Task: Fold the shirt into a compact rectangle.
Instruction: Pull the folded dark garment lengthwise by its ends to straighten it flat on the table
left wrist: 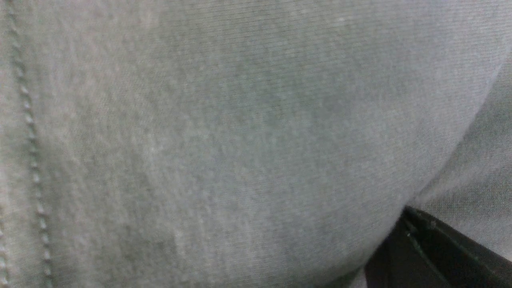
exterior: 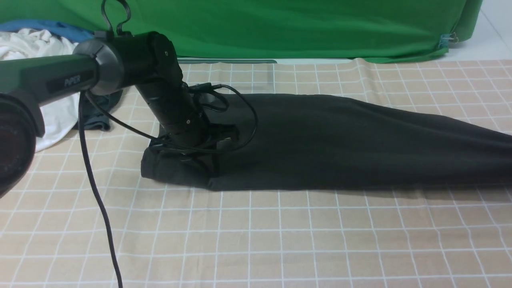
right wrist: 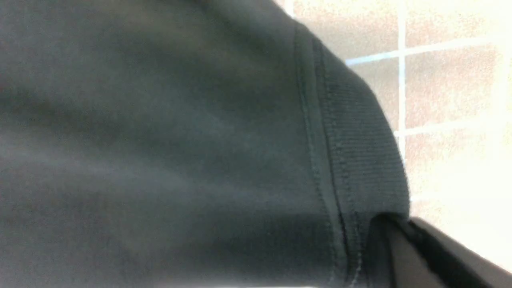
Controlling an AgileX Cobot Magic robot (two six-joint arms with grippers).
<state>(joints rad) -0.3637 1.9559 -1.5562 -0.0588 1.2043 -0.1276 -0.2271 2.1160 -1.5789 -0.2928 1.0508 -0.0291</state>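
Observation:
The black shirt [exterior: 340,140] lies stretched in a long band across the checked tablecloth [exterior: 280,240], from the middle left to the right edge of the front view. My left gripper [exterior: 192,150] is pressed down into its bunched left end, its jaws buried in the cloth. The left wrist view is filled with shirt fabric [left wrist: 240,140] and shows one dark finger [left wrist: 440,260]. My right arm is outside the front view. In the right wrist view, the shirt's ribbed stitched edge [right wrist: 360,160] runs into my right gripper [right wrist: 378,226], which is shut on it.
A white garment [exterior: 40,52] and a blue cloth [exterior: 48,26] are heaped at the back left. A smaller dark grey garment [exterior: 98,116] lies beside them. A green backdrop [exterior: 300,28] closes the far side. The left arm's cable [exterior: 96,192] hangs over the near left.

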